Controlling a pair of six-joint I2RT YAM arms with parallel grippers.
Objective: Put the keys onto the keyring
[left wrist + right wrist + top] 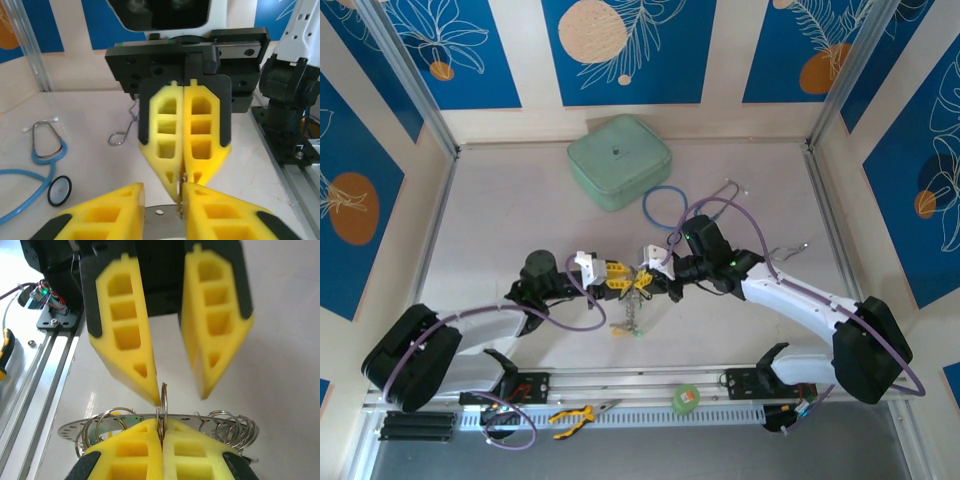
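1. Your right hand sits closest to the lens in the right wrist view. Its yellow fingers are pressed together on one upright loop of the keyring.
2. Behind those fingers the rest of the keyring spreads to both sides: a curved metal strip with split rings bunched at each end.
3. Your left hand faces it tip to tip, with its fingers apart. The top of the pinched loop rises into that gap, right by the fingertip on the left of the view. You cannot tell whether it touches.
4. From above, both hands meet over the middle of the tabletop. The keys show as a small bunch just on the near side of the fingertips. You cannot tell whether they hang or lie on the surface.
5. Well beyond the hands, the green case rests near the far wall, with the blue stethoscope lying beside it.
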